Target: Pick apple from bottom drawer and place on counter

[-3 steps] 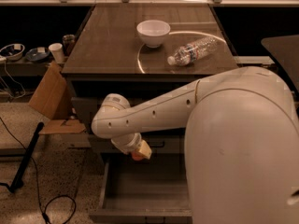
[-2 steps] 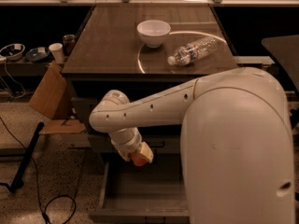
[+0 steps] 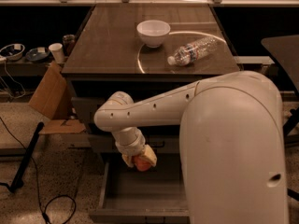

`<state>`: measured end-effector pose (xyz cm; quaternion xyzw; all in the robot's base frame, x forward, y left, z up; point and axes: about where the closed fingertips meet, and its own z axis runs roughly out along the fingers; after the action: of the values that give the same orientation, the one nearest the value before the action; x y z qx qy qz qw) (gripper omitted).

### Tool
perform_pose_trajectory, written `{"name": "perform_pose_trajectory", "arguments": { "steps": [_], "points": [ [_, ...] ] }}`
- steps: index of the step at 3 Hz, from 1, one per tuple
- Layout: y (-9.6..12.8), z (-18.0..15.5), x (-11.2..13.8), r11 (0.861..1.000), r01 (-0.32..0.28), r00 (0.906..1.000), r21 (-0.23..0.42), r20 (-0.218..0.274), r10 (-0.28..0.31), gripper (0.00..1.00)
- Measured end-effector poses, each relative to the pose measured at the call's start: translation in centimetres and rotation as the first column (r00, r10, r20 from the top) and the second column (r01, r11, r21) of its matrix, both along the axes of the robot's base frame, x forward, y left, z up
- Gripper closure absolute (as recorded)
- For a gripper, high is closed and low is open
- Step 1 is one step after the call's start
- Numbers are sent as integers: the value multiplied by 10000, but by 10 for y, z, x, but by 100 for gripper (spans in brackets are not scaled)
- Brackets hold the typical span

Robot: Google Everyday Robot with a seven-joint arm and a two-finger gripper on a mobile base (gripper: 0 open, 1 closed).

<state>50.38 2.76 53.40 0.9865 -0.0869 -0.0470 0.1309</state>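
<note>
Apple [image 3: 145, 164]: small, round, red-orange. It is clasped between the cream fingers of the gripper [image 3: 139, 161], which hangs in front of the cabinet face, over the rear part of the bottom drawer. The apple is held above the drawer floor, not resting on it.

Bottom drawer [image 3: 140, 192]: lowest in the grey cabinet, pulled out. It is a deep rectangular tray with a plain flat grey floor.

Counter [image 3: 107, 45]: flat, glossy brown-grey cabinet top with a pale circular arc mark on its right half.
</note>
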Motion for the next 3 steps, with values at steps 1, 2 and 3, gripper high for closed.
{"name": "perform_pose_trajectory", "arguments": {
  "steps": [1, 2, 3],
  "points": [
    [1, -4, -2, 9998, -196, 9995, 97, -261, 199, 100],
    [-19, 21, -24, 9985, -259, 9992, 489, -288, 273, 100],
    [-59, 75, -55, 9990, -58, 10000, 441, -9, 58, 100]
  ]
}}
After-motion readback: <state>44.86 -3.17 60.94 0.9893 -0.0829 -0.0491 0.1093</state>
